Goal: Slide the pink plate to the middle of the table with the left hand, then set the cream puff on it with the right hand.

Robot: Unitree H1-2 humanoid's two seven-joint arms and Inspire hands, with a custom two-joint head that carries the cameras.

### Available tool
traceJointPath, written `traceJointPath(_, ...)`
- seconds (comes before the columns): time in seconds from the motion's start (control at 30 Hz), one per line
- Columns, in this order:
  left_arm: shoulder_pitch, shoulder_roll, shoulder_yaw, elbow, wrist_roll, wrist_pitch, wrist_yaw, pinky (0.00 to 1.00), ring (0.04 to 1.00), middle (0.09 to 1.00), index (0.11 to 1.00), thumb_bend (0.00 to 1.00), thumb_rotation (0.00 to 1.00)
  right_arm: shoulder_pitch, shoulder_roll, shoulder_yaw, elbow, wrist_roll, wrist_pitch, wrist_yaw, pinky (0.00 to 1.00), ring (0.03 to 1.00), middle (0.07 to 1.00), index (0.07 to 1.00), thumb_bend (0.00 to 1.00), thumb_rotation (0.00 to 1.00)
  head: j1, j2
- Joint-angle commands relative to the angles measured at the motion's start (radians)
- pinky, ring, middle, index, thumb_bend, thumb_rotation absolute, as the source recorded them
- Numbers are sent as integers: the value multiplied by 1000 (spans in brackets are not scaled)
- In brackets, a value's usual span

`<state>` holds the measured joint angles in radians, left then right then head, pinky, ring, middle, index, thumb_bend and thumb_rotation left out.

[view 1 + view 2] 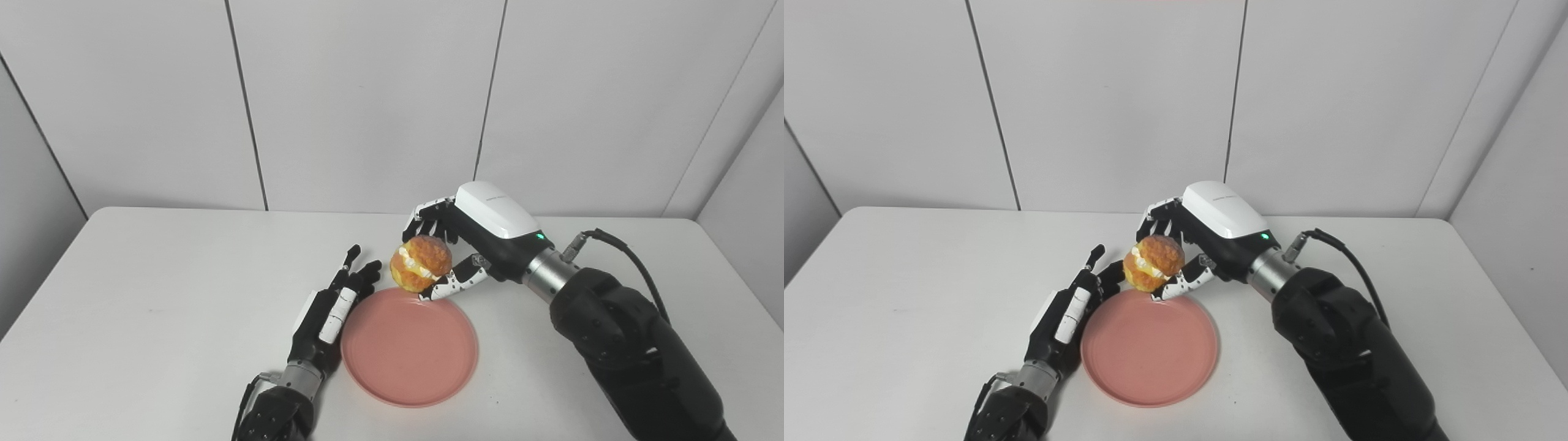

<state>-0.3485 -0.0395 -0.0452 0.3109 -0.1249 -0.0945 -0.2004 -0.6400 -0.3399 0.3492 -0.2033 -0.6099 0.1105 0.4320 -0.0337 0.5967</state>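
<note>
A round pink plate point(409, 355) lies flat near the middle front of the white table point(153, 294). My left hand point(331, 309) lies open and flat along the plate's left rim, fingers pointing away from me. My right hand point(465, 245) is shut on the cream puff point(421, 263), a golden bun with white cream in its split. It holds the puff in the air just above the plate's far edge. The same scene shows in the right eye view, with the puff point(1154, 263) over the plate point(1150, 351).
White wall panels stand behind the table's far edge. A black cable point(618, 248) loops from my right forearm. The table's right edge runs close to the side wall.
</note>
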Motion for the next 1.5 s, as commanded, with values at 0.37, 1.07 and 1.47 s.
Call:
traceJointPath(0.37,42,-28,-1,19,-12,0,3,947,899,881,979,976,866,-23,-3,53,67,-12,-76,-5,360,417,499,510,517,0,1,12)
traceJointPath(1.07,46,-25,1,3,-42,16,-12,991,918,901,981,939,860,-53,-5,166,181,-108,-191,50,390,445,525,473,516,0,-26,19)
traceJointPath(1.47,50,-26,0,-4,-38,30,-7,980,927,896,974,961,857,-52,-7,164,187,-130,-208,72,369,433,520,491,515,0,-25,21)
